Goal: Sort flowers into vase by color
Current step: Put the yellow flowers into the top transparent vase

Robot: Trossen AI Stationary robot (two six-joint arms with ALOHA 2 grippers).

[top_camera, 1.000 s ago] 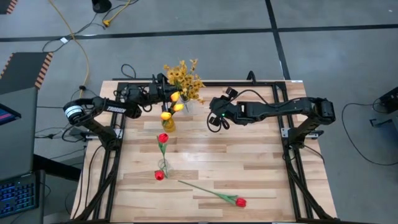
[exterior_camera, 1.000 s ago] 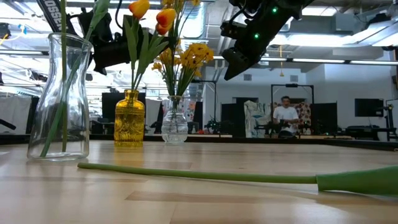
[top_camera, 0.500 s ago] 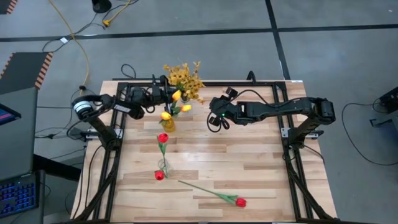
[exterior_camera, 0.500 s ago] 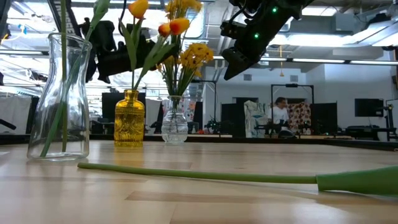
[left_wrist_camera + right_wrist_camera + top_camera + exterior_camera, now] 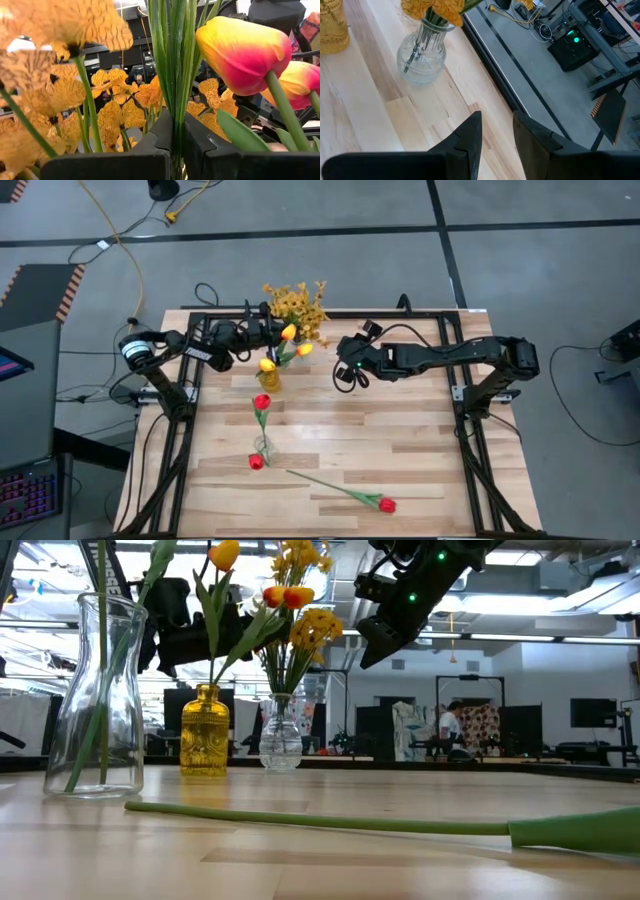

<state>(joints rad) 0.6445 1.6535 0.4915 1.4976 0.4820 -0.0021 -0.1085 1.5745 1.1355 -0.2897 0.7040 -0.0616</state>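
Note:
My left gripper (image 5: 262,337) is shut on the green stems of mustard-yellow flowers, beside two yellow-orange tulips (image 5: 245,52) above the amber vase (image 5: 205,730). A third yellow tulip (image 5: 225,553) stands in that vase. Bushy mustard-yellow flowers (image 5: 297,301) stand in a clear ribbed vase (image 5: 281,743) behind it. Two red tulips (image 5: 262,402) are at a tall clear vase (image 5: 95,700) near the table's middle. Another red tulip (image 5: 386,505) lies flat on the near part of the table. My right gripper (image 5: 497,135) hovers open and empty right of the vases. My left gripper pinches a bundle of green stems and leaves (image 5: 175,142) between its two fingers, below the tulip heads. The fingers come about level from the table's left and lie across the stems. The tulips lean toward the table's right, and their lower stems (image 5: 215,665) run down to the amber vase's mouth.
The lying red tulip's long stem (image 5: 320,823) stretches across the near table. Black frame rails (image 5: 470,440) run along the table's left and right sides. A person (image 5: 447,730) sits in the room far behind the table.
My left gripper has sunk a little toward the amber vase, still shut on the stems. The two tulips beside it have tipped toward the table's right, and their heads now sit lower and nearer the mustard flowers.

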